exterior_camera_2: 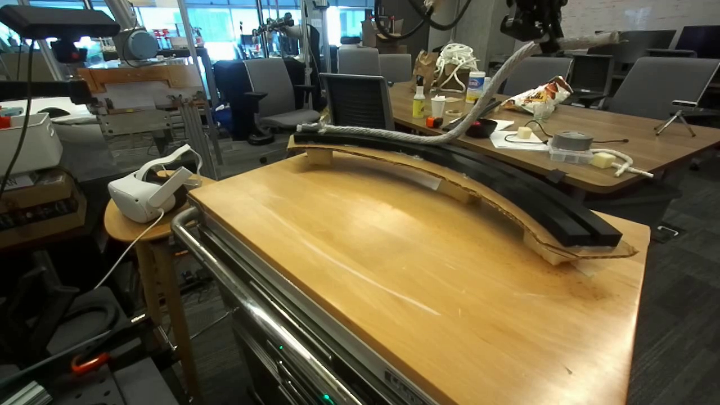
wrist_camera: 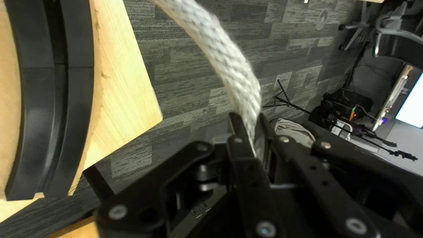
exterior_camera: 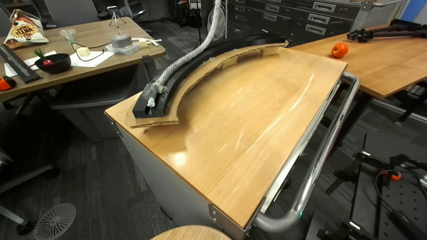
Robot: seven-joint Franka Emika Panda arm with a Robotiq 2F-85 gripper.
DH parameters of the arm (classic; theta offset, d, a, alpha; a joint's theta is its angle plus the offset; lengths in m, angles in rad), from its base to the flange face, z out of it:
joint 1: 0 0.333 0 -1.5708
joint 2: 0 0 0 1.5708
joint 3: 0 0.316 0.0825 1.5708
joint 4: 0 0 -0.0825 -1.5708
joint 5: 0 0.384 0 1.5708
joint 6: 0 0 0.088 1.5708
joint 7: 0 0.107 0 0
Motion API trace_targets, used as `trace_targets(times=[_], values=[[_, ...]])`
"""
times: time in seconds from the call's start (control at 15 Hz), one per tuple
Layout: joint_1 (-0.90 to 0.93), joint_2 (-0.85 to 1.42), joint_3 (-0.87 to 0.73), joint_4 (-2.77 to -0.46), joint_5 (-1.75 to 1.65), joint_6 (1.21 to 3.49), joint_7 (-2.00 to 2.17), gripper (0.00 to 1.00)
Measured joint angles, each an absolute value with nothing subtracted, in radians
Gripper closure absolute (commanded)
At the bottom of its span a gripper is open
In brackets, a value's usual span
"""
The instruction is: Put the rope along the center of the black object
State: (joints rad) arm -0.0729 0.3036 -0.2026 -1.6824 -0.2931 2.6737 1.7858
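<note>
The silvery-white rope (exterior_camera: 186, 58) has one end on the near end of the black arc track (exterior_camera: 170, 90), where its frayed tip sits at the groove. From there it runs along the arc's outer side and rises into the air. In an exterior view the rope (exterior_camera_2: 484, 101) climbs from about the arc's middle to my gripper (exterior_camera_2: 545, 45), and a short tail sticks out past it. In the wrist view my gripper (wrist_camera: 246, 124) is shut on the rope (wrist_camera: 228, 66), away from the black track (wrist_camera: 36, 115). There the groove shows without rope in it.
The track stands on a raised cardboard base (exterior_camera: 200, 75) on a wooden cart top (exterior_camera: 247, 110). A chrome rail (exterior_camera: 317, 163) runs along the cart's side. A table (exterior_camera_2: 630, 129) with a chip bag, bowl and tape stands beyond the arc. A headset (exterior_camera_2: 146, 194) sits on a stool.
</note>
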Motion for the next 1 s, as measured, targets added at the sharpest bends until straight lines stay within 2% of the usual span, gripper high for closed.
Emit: trace_targets(times=[1.0], values=[[-0.019, 0.314, -0.258, -1.676, -0.428, 2.556, 1.793, 0.97]])
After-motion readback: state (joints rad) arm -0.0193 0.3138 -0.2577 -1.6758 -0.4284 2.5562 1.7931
